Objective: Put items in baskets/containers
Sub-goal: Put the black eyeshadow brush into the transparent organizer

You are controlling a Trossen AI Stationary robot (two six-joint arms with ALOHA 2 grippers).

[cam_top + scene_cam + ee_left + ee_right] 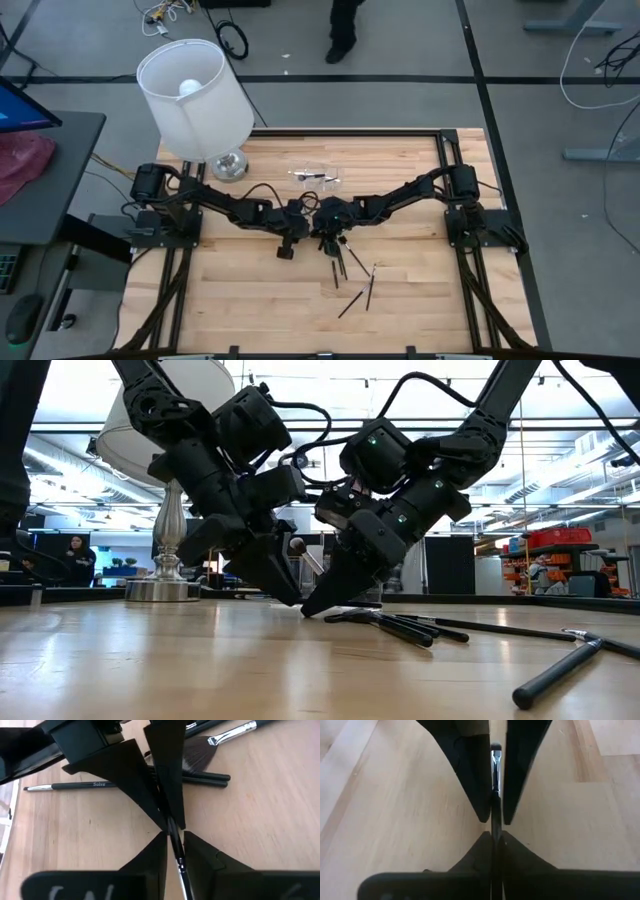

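At mid-table my two grippers meet tip to tip over one thin makeup brush (495,765) with a dark handle and silver ferrule. My right gripper (493,836) is shut on it. My left gripper (175,834) is narrowly open, with a finger on each side of the brush. In the low view the brush's rounded head (297,545) rises between the grippers. Several more brushes (350,272) lie flat on the wood just nearer. The clear container (315,179) stands on the table behind the grippers. My right gripper pinches the brush's dark handle (494,817) between its two fingertips. The fingers slant down from the table's right and cross the brush. The brush runs on from the tips, slanting upward between the left fingers; its lower end is hidden.
A white-shaded lamp (195,95) stands on a metal base (228,165) at the far left corner. Loose brushes, a fan brush (200,755) among them, lie right beside the fingers. Bare wood lies toward the near edge (250,310). A person's legs (345,30) show beyond the table.
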